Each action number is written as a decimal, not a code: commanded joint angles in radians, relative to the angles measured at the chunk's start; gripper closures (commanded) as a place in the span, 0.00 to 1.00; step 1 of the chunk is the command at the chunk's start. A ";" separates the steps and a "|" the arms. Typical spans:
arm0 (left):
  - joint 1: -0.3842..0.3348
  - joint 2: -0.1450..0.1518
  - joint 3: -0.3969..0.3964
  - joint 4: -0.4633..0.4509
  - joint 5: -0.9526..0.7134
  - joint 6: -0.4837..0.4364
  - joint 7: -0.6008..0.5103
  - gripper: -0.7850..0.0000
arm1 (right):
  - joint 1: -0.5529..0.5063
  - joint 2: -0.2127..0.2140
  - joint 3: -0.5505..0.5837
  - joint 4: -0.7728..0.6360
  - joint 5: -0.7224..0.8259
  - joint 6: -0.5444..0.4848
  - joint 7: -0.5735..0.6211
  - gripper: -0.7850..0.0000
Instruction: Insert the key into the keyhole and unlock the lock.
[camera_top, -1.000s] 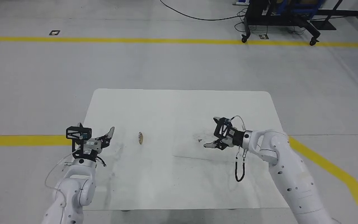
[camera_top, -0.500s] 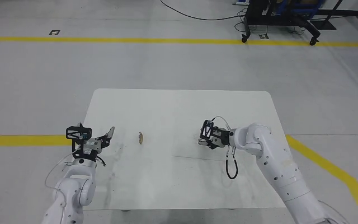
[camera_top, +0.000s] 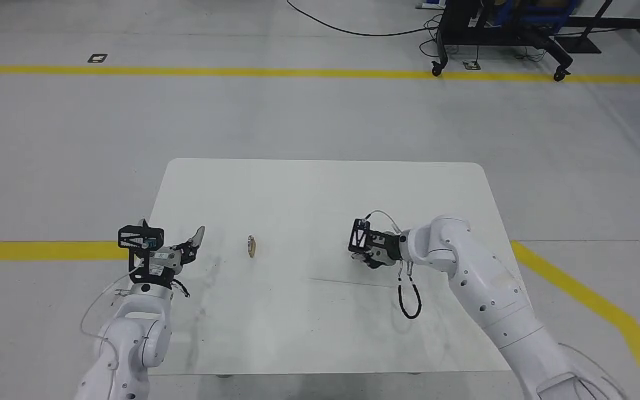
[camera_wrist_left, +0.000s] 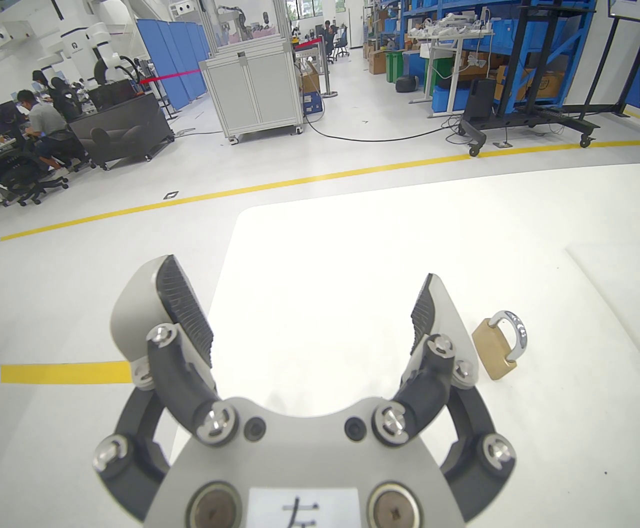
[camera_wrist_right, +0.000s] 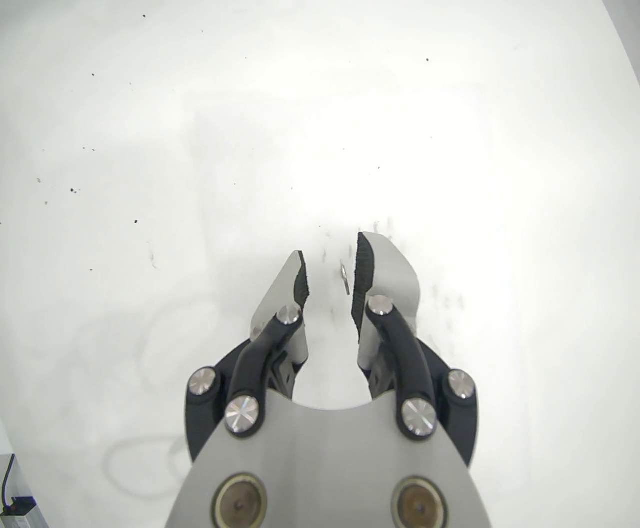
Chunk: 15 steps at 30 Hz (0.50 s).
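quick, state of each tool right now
Left tool: open, empty.
Right tool: closing, with the key lying between its fingers, not gripped.

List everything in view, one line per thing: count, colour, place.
table: one, white, in front of the robot.
padlock: one, brass with a silver shackle, lying on the table to the right of the left gripper, apart from it.
key: one, silver, on the table between the right gripper's fingers, close to one pad.
floor lines: two, yellow, on the grey floor, one beyond the table, one level with it.
cart: one, black, on wheels, far across the floor.
left gripper: one, silver and black, open, at the table's left edge.
right gripper: one, silver and black, closing, low over the table's middle, around the key.
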 joint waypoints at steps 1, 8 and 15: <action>0.000 0.000 0.000 0.000 0.000 0.000 0.000 0.00 | -0.001 0.002 0.000 -0.001 -0.001 0.002 -0.005 1.00; 0.000 0.000 0.000 0.000 0.000 0.000 0.000 0.00 | -0.003 0.008 0.001 -0.003 0.006 0.002 -0.016 1.00; 0.000 0.000 0.000 0.000 0.000 0.000 0.000 0.00 | -0.031 0.020 0.030 -0.056 -0.012 0.044 -0.056 1.00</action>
